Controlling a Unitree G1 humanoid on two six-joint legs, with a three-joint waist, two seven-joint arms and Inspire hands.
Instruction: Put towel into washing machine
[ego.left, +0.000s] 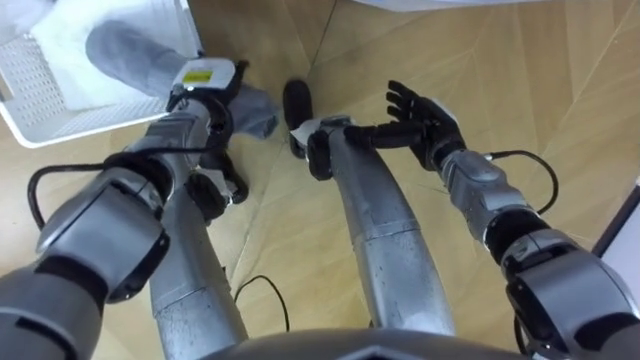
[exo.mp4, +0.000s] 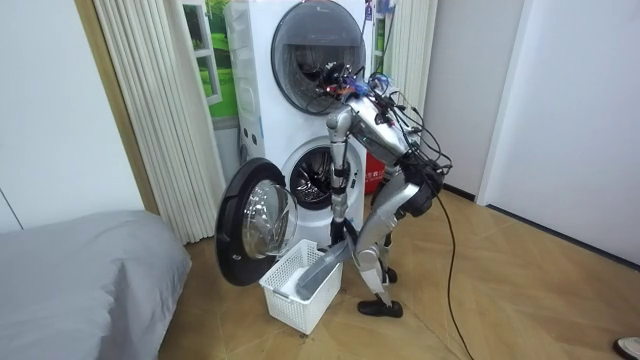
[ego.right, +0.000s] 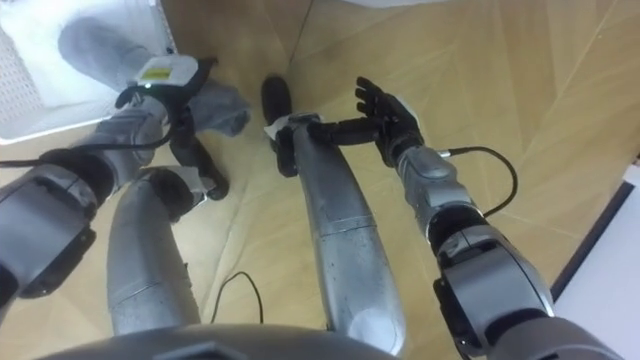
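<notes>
The fingers of my left hand (ego.left: 205, 85) are just starting to close round one end of the grey towel (ego.left: 255, 112). I must hold it tight so it will not slip when I lift. The rest of the towel lies rolled up in the white laundry basket (ego.left: 35, 85). My end hangs just past the basket's corner, over the wooden floor (ego.left: 500, 60).

My right hand (ego.left: 425, 112) holds nothing. Its fingers are straight and spread apart. It hangs out in front of me, well apart from the towel. I think it is out there to help me not tip over, since I am bent far down.

In the room view I stand bent over, right beside the basket. The basket sits on the floor in front of the washing machine (exo.mp4: 305, 175). The machine's round door (exo.mp4: 250, 230) is swung wide open, so the hole is ready.

The towel is not in the machine yet. I think I am at the picking-up part. Next I must lift the whole towel out and not let the long end catch on the basket.
</notes>
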